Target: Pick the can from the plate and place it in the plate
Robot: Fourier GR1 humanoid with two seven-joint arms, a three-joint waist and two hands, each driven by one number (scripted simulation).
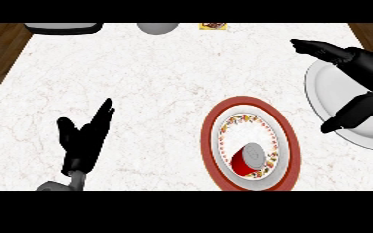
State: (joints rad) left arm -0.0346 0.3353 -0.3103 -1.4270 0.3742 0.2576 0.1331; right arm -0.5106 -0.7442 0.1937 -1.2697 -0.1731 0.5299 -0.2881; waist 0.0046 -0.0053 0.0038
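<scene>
Head view looks steeply down on a white marbled counter [146, 79]. At lower centre-right lies a round plate with a red rim and a floral band [285, 133], and on its lower part stands a red can with a silver lid [247, 159], tilted slightly. At the right edge lies a plain white plate [324, 91], partly covered by the right hand [350, 59], whose fingers are spread straight and whose thumb points downward, holding nothing. The left hand [84, 138] shows at lower left, fingers straight and up, resting open. Along the top edge sit a grey round object [157, 27], a dark-rimmed item [62, 27] and a small yellow packet [213, 25].
</scene>
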